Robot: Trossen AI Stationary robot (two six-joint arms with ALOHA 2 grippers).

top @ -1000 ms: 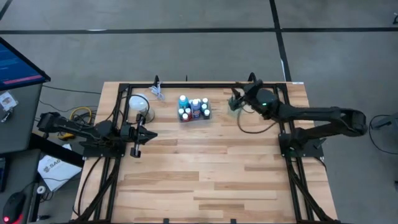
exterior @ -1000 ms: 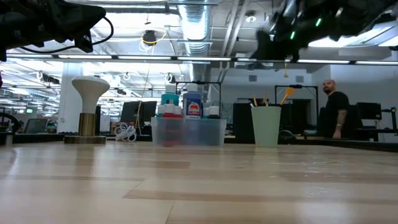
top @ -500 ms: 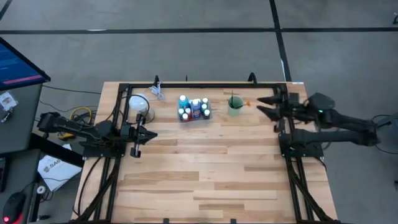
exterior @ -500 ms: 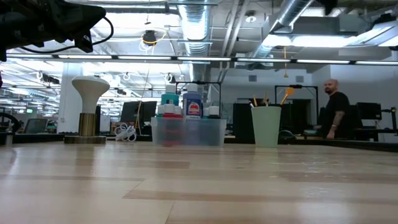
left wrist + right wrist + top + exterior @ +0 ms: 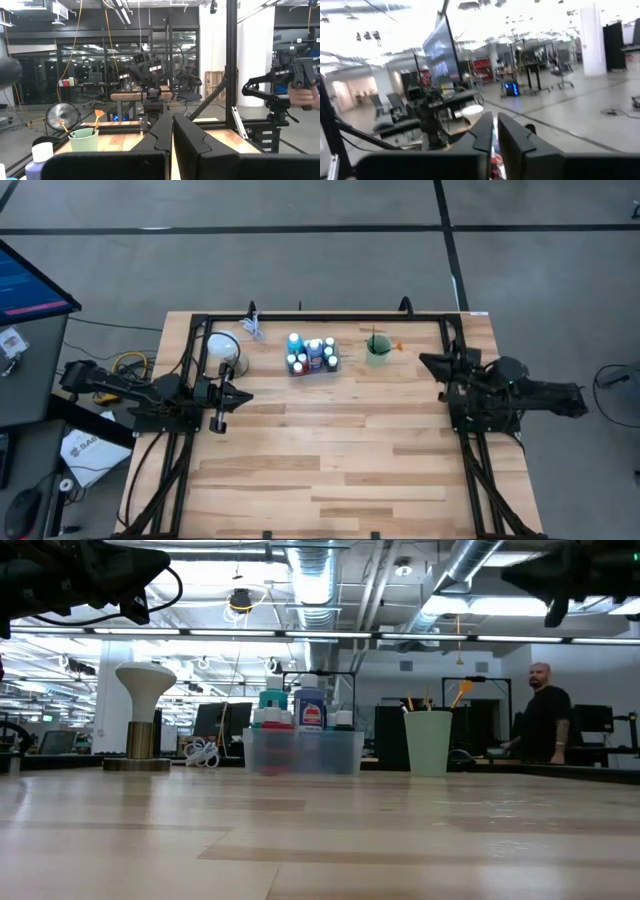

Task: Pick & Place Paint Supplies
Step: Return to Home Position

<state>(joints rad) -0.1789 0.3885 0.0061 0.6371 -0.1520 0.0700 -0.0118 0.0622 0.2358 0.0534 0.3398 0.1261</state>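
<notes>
Seemingly homing: paint bottles [image 5: 312, 354] in the tray [image 5: 345, 755], brushes [image 5: 410, 703] in the cup [image 5: 428, 745]; right gripper [image 5: 424, 361] closed, empty, by the table [image 5: 330, 450] edge; left gripper [image 5: 243, 395] likewise opposite; next, only settling to rest.

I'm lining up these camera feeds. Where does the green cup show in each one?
High view: cup right of the tray, towards the far edge.
Low view: cup right of centre, right of the tray.
Left wrist view: cup ahead, beyond a white-capped bottle.
Right wrist view: not in it.
Shared landmark: the orange-tipped brush standing in it.
</notes>
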